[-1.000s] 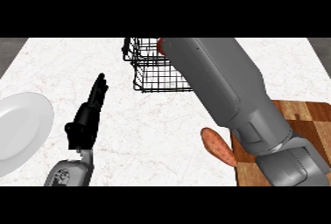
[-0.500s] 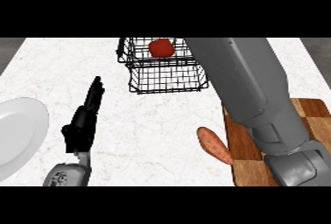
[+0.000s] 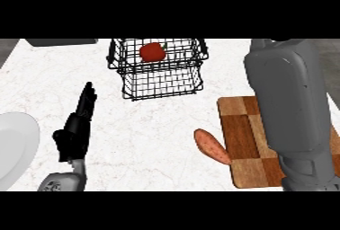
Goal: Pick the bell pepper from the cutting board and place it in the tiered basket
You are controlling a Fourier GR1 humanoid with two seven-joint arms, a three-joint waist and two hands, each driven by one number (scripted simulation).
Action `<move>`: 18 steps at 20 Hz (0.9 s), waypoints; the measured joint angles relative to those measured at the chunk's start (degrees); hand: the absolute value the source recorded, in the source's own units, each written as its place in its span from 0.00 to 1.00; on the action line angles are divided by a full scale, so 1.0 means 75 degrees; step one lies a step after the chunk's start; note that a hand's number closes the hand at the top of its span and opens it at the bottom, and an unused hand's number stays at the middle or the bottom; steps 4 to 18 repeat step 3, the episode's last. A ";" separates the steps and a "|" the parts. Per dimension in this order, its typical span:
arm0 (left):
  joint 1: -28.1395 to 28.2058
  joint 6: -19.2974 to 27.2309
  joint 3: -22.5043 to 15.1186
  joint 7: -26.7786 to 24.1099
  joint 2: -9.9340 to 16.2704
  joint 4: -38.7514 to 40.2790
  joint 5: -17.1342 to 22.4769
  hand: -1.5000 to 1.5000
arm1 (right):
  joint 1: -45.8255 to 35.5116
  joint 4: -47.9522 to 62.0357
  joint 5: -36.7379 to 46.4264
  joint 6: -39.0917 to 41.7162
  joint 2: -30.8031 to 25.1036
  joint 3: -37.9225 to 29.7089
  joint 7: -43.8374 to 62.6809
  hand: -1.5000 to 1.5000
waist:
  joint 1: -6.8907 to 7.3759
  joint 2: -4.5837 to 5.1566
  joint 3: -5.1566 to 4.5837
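Two forearms are recorded entering from the lower edge, over a white marbled desk (image 3: 166,130).

Near, left: the left robot hand (image 3: 78,128), black, fingers straight and together, pointing away up the desk; nothing is held. It is judged to be resting. Beside it, at the left edge, a white plate (image 3: 15,148) is partly shown, nothing seen on it.

Near, right: a wooden cutting board (image 3: 242,139) is listed, largely covered by the right forearm (image 3: 289,112). No bell pepper is seen on its visible part. An orange-brown elongated vegetable (image 3: 211,146), possibly a sweet potato, lies against the board's left edge, its long axis slanting from upper left to lower right.

Right robot hand: not shown in this view; only the grey forearm is visible, reaching up toward the far right, so its state cannot be told.

Far, centre: the black wire tiered basket (image 3: 159,85) stands on the desk. The red bell pepper (image 3: 153,52) is seen in its upper tier; the lower tier appears to hold nothing. The pepper lies ahead and to the right of the left robot hand, and left of the right forearm's far end; the left is the nearer arm.

Placement is judged complete or nearly so.
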 measured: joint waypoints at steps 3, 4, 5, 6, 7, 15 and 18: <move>0.0082 -0.0009 0.0098 -0.0019 0.0060 -0.0029 0.0050 0.50 | 0.1006 -0.1369 -0.0275 0.0211 -0.0052 -0.0093 -0.0039 0.00 | -0.0143 -0.0036 0.0003; 0.0082 -0.0009 0.0098 -0.0019 0.0060 -0.0029 0.0050 0.50 | 0.1006 -0.1369 -0.0275 0.0211 -0.0052 -0.0093 -0.0039 0.00 | -0.0143 -0.0036 0.0003; 0.0082 -0.0009 0.0098 -0.0019 0.0060 -0.0029 0.0050 0.50 | 0.1006 -0.1369 -0.0275 0.0211 -0.0052 -0.0093 -0.0039 0.00 | -0.0143 -0.0036 0.0003; 0.0082 -0.0009 0.0098 -0.0019 0.0060 -0.0029 0.0050 0.50 | 0.1006 -0.1369 -0.0275 0.0211 -0.0052 -0.0093 -0.0039 0.00 | -0.0143 -0.0036 0.0003; 0.0082 -0.0009 0.0098 -0.0019 0.0060 -0.0029 0.0050 0.50 | 0.1006 -0.1369 -0.0275 0.0211 -0.0052 -0.0093 -0.0039 0.00 | -0.0143 -0.0036 0.0003; 0.0082 -0.0009 0.0098 -0.0019 0.0060 -0.0029 0.0050 0.50 | 0.1006 -0.1369 -0.0275 0.0211 -0.0052 -0.0093 -0.0039 0.00 | -0.0143 -0.0036 0.0003; 0.0082 -0.0009 0.0098 -0.0019 0.0060 -0.0029 0.0050 0.50 | 0.1006 -0.1369 -0.0275 0.0211 -0.0052 -0.0093 -0.0039 0.00 | -0.0143 -0.0036 0.0003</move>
